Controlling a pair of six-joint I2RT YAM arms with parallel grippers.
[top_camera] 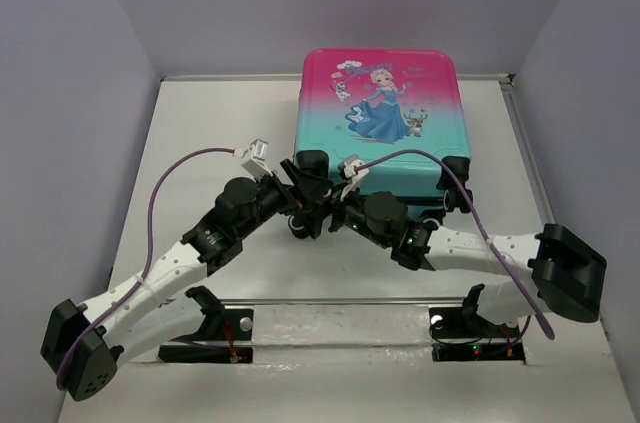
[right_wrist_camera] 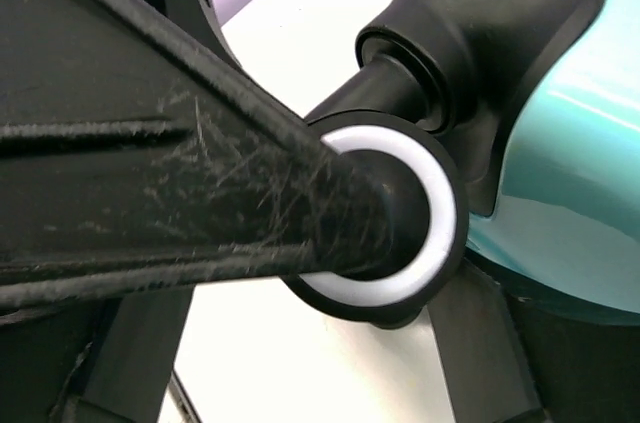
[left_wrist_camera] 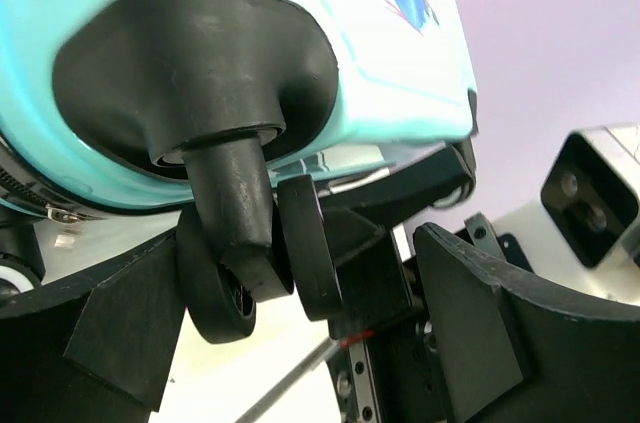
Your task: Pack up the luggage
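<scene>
Pink-to-teal luggage (top_camera: 380,113) is lying flat at the far middle of the table (top_camera: 200,133), closed and print side up. Its long axis runs near-to-far, with the wheel end pointing back at the arms. So which arm is better placed for whatever comes next?

Reply: honestly neither, they're both crowded onto the same spot, the near-left corner. The left gripper (top_camera: 300,183) comes in from the left and the right gripper (top_camera: 335,208) reaches across from the right, so they end up just beside each other.

OP: and the jaws?

Reply: the left one is spread, with the black caster wheel (left_wrist_camera: 235,273) sitting between its fingers (left_wrist_camera: 470,343) (one finger looks right up against the wheel, the other stands apart). The right one I can't tell. Its wrist view is mostly one scratched finger (right_wrist_camera: 200,213) crossing in front of the wheel's white hub ring (right_wrist_camera: 440,223), and where the other finger sits isn't readable. My guess is the case has to be opened before anything gets packed. The zipper seam (left_wrist_camera: 30,198) runs round the edge just beside that wheel's housing, so I'd say this corner is what the next move turns on.
</scene>
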